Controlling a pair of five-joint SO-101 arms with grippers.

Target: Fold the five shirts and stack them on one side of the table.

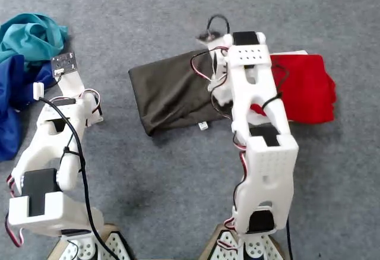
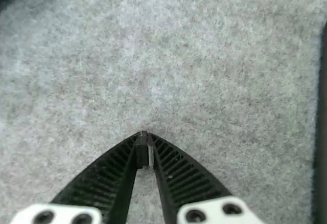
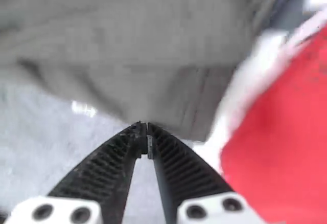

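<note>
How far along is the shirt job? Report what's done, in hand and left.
Done: the red shirt lies folded on a white shirt at the right of the table. In hand: the folded dark shirt lies beside that stack, with the right gripper at its edge, fingers shut. Left: the teal shirt and blue shirt lie crumpled at the left edge; the left gripper is shut over bare table.

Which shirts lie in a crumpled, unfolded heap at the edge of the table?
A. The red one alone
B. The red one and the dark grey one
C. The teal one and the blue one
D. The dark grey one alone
C: the teal shirt and the blue shirt lie bunched together at the edge of the table, while the dark grey shirt and the red shirt lie flat and folded.
</note>
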